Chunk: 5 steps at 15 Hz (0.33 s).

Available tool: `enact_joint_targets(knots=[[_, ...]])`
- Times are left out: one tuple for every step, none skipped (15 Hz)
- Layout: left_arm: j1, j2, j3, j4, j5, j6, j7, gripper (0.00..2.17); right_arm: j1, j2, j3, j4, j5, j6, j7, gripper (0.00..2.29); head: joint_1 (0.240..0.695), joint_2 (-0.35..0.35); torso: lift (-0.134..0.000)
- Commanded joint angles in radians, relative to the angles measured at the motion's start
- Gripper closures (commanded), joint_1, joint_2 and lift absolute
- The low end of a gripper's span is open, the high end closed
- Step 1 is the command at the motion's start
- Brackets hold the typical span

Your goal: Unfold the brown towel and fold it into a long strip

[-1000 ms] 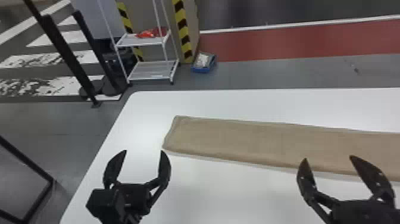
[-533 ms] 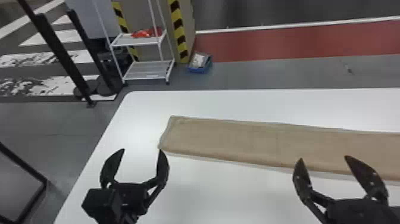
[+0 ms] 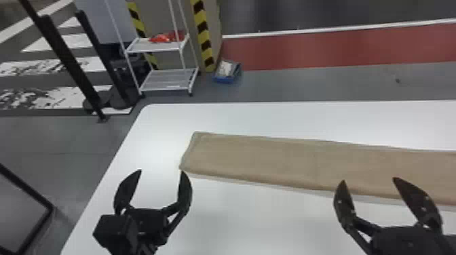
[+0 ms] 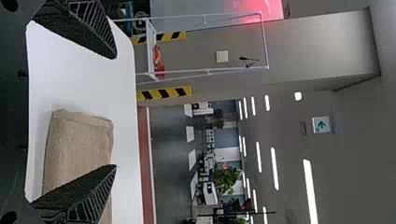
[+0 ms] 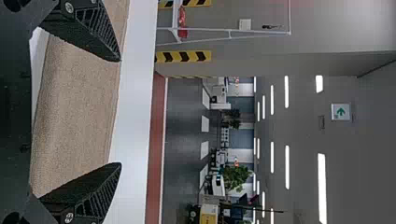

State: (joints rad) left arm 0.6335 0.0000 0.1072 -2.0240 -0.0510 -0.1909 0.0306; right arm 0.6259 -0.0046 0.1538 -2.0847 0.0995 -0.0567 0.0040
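Both released & empty, fingers spread: we've got L gripper (image 3: 161,171) over the white table (image 3: 254,118), just short of the brown towel's (image 3: 271,156) L end, & R gripper (image 3: 369,180) w/ tips at the towel's near long edge in head view; can't tell if they touch it. Our towel lies flat as a long strip across the tabletop, L end a bit slanted, R end running past head view's R side.

Beyond the table we see gray floor (image 3: 305,84), a blue bin (image 3: 224,80) w/ white stuff in it, & L of that a white wire rack (image 3: 166,79), red item (image 3: 166,36) on its upper shelf. Farther back: red floor lane (image 3: 322,47); in L wrist view, a green-arrow sign (image 4: 321,124) & leafy plant (image 4: 225,179).
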Motion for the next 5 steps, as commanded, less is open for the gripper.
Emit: enact_joint_targets(knots=[[0.000,-0.003,0.000,0.001,-0.001,0.000,0.000,0.04,0.002,0.006,0.001,0.000,0.000,-0.002,-0.001,0.09,0.695,0.204,-0.122],[0.000,-0.003,0.000,0.001,-0.001,0.000,0.000,0.04,0.002,0.006,0.003,0.000,0.000,-0.002,0.001,0.09,0.695,0.204,-0.122],[0.000,-0.003,0.000,0.002,0.000,0.000,0.000,0.04,0.002,0.006,0.003,0.000,0.000,-0.002,0.001,0.09,0.695,0.205,-0.122],[0.000,-0.003,0.000,0.004,0.000,0.000,0.000,0.04,0.002,0.006,0.003,0.000,-0.001,-0.002,0.001,0.09,0.695,0.205,-0.122],[0.000,-0.003,0.000,0.004,0.000,0.000,0.000,0.04,0.002,0.006,0.004,0.000,-0.001,-0.002,0.001,0.09,0.695,0.206,-0.122]])
